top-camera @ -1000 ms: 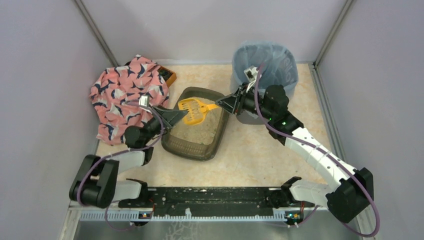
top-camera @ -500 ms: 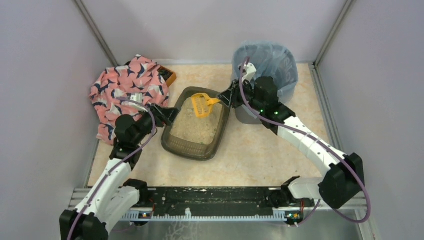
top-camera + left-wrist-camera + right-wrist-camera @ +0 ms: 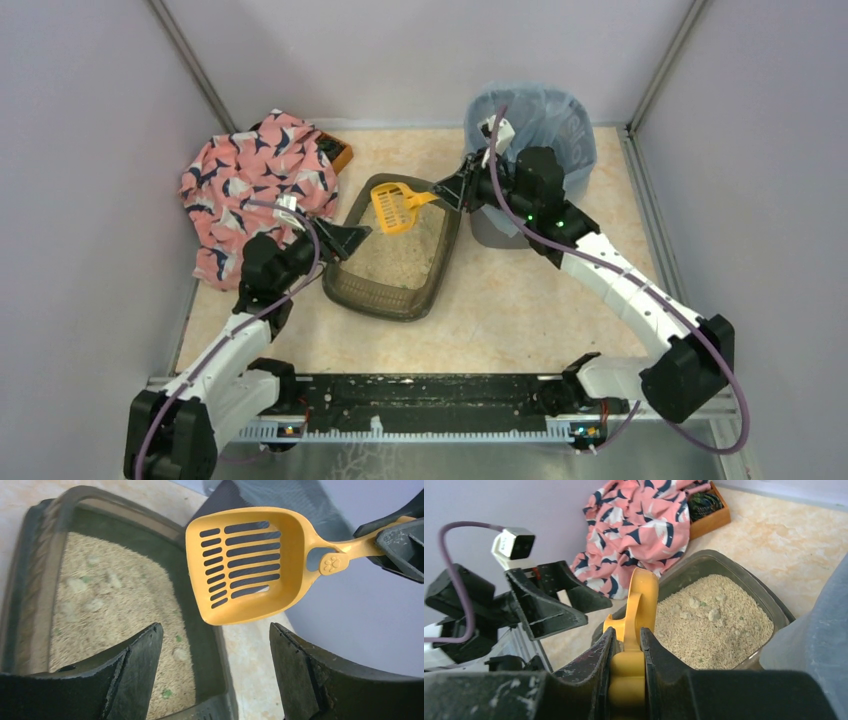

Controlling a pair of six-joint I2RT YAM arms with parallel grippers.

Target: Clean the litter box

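Observation:
The litter box lies mid-table with pale litter and a few clumps in it; it also shows in the left wrist view and the right wrist view. My right gripper is shut on the handle of the yellow-orange slotted scoop. It holds the scoop above the box's far end, and the scoop looks empty. My left gripper is open and empty, over the box's left rim and just below the scoop.
A tall grey bin with a blue bag stands at the back right, right behind my right gripper. A pink patterned cloth lies at the back left, partly over a small wooden box. Grey walls close in the table.
My right gripper has shifted the scoop a little over the box's far end and levelled it. My left arm has come down a little, with its open gripper still at the left rim.

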